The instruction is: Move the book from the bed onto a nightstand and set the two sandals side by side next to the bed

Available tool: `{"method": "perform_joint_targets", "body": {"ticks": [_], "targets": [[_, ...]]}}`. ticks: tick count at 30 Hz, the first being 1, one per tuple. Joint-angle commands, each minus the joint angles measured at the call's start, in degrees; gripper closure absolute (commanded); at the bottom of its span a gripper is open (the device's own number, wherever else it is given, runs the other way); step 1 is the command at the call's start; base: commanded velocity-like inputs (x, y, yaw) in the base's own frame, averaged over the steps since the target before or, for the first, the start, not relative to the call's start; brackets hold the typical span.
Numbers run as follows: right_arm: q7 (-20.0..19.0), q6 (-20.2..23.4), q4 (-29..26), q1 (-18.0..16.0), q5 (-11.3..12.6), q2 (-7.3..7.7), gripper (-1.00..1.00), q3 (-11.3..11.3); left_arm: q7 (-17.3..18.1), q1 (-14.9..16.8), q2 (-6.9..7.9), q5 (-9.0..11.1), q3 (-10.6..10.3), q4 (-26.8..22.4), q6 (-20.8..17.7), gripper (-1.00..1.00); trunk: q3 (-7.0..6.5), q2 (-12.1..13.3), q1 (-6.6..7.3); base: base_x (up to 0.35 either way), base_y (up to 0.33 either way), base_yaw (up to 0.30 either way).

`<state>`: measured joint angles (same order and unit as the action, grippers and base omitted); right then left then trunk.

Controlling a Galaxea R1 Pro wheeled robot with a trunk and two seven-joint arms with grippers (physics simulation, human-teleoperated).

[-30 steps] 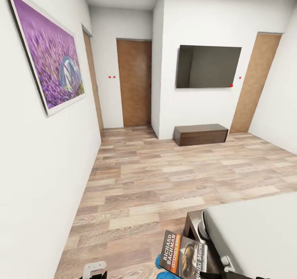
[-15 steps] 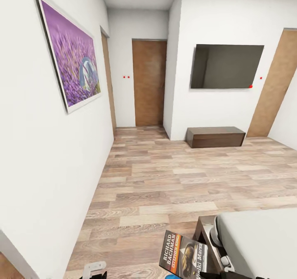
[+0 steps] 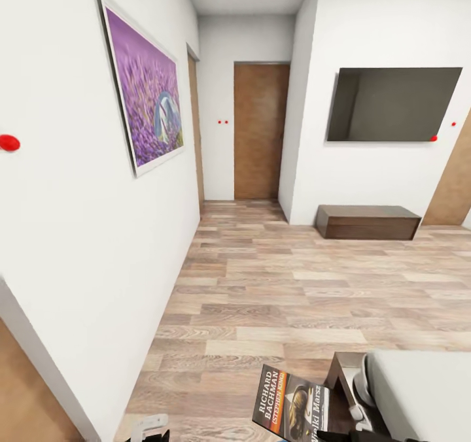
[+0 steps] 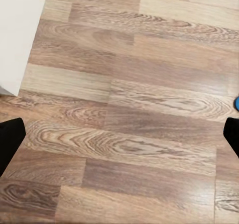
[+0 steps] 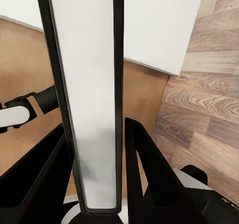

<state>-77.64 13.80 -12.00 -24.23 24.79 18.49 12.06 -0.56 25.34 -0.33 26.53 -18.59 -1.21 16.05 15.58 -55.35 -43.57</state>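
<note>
Right fingers (image 5: 45, 179) clamp book (image 5: 89, 99) edge-on between them.

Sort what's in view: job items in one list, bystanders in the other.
Job items:
book, gripped in the right claw
bed
left claw, open

Bystanders:
purple painting
wall screen
low bench
brown door

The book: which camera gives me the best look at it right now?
The head view: the book shows its cover with the Richard Bachman band, low in frame beside the bed. The right wrist view gives its page edge clamped between the right gripper fingers.
</note>
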Motion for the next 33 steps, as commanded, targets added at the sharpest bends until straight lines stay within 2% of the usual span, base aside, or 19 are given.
{"method": "perform_joint_targets", "body": {"ticks": [1,14,21,29,33], "targets": [[-0.1,0.6,0.0,0.0,0.6,0.06,1.00,0.4,-0.1,0.1,-0.02,0.5,-0.5,0.1,0.2,-1.00,0.07,-0.1,-0.01,0.000,0.000,0.217],[-0.1,0.6,0.0,0.0,0.6,0.06,1.00,0.5,-0.1,0.1,-0.03,0.5,-0.5,0.1,0.2,-1.00,0.07,-0.1,-0.01,0.102,0.085,0.048],[-0.1,0.6,0.0,0.0,0.6,0.06,1.00,0.4,-0.1,0.1,-0.03,0.5,-0.5,0.1,0.2,-1.00,0.07,-0.1,-0.01,0.029,0.011,0.000],[-0.1,0.6,0.0,0.0,0.6,0.06,1.00,0.4,-0.1,0.1,-0.03,0.4,-0.5,0.1,0.2,-1.00,0.07,-0.1,-0.01,0.173,0.000,0.002],[-0.1,0.6,0.0,0.0,0.6,0.06,1.00,0.4,-0.1,0.1,-0.03,0.4,-0.5,0.1,0.2,-1.00,0.07,-0.1,-0.01,0.025,0.000,0.147]]}}
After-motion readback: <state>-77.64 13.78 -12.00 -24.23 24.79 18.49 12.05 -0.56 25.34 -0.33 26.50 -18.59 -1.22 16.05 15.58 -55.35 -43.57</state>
